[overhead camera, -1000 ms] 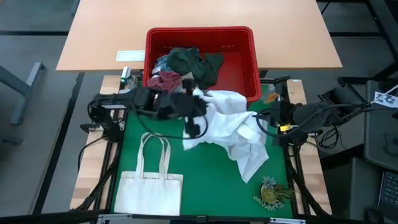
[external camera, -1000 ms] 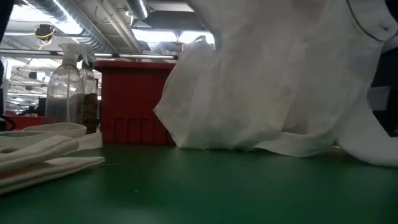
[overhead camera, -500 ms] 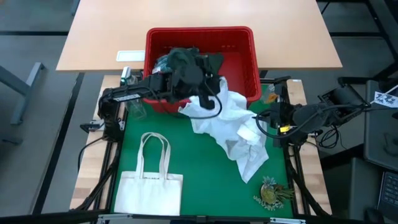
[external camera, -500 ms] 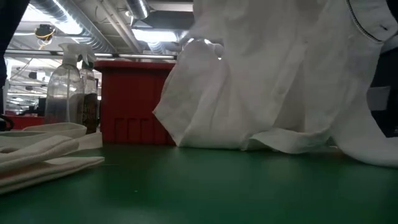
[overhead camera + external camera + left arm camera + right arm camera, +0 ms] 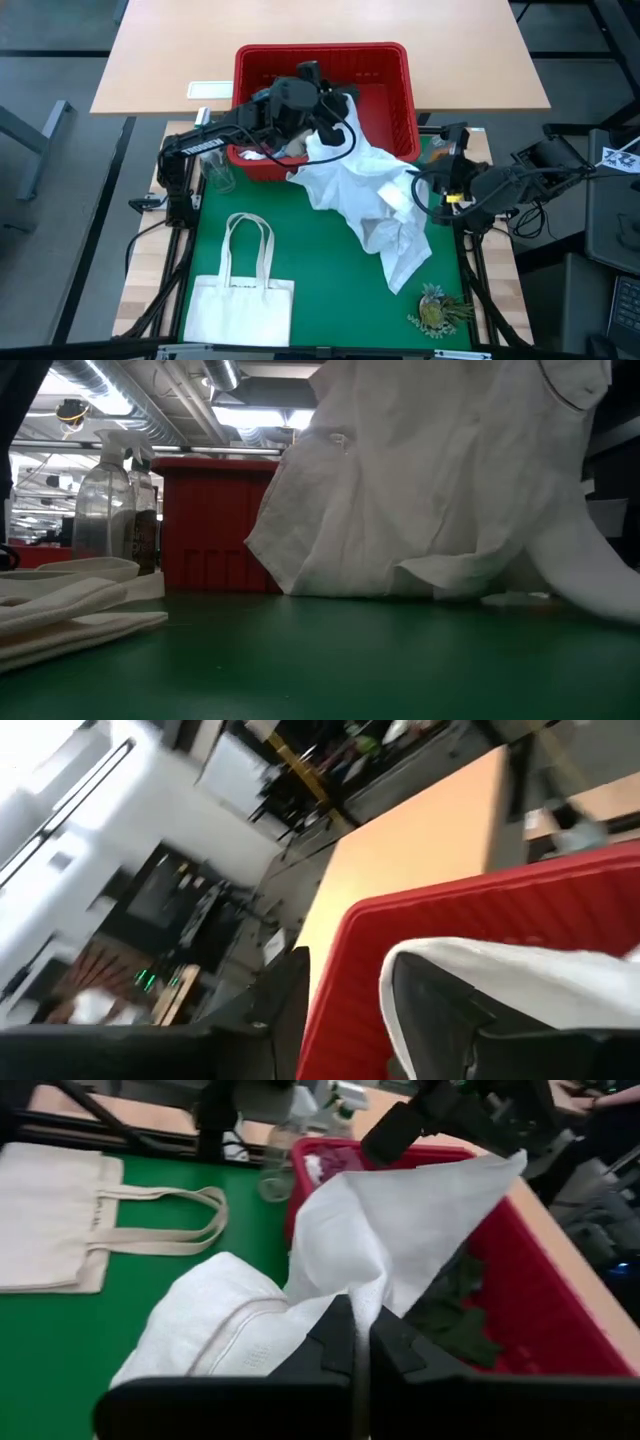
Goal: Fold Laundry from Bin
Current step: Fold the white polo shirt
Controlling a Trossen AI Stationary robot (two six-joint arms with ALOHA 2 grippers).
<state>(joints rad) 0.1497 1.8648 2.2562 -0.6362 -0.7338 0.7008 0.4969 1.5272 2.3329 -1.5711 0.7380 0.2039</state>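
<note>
A white garment (image 5: 365, 195) hangs above the green mat (image 5: 320, 290), its far end raised over the near right rim of the red bin (image 5: 392, 95). Dark green (image 5: 450, 1320) and maroon (image 5: 320, 1165) laundry lies in the bin. My left gripper (image 5: 345, 1010) hangs open over the bin, the bin's wall showing between its fingers and the garment's raised end (image 5: 500, 1170) right beside one finger. My right gripper (image 5: 360, 1345) is at the mat's right edge (image 5: 437, 190), shut on the white garment. My left gripper has the white garment's raised end (image 5: 500, 970) lying behind one finger (image 5: 430, 1005); whether the cloth still rests on that finger I cannot tell. My right gripper pinches a narrow fold of the white garment (image 5: 366, 1305) between its two fingers, coming from the table's right side and slanting down. From the fold the cloth climbs toward the bin, and the rest hangs down to the mat.
A flat white tote bag (image 5: 240, 300) lies at the mat's near left. Clear bottles (image 5: 215, 175) stand left of the bin, seen also in the low view as a spray bottle (image 5: 105, 500). A small pineapple-like thing (image 5: 435, 308) sits near right. A wooden table (image 5: 330, 25) lies beyond.
My left gripper has swung from above the mat's middle toward the far edge and a little up, to over the bin. It carried the white garment's raised left end over the bin. The garment's right part stayed held up above the mat.
</note>
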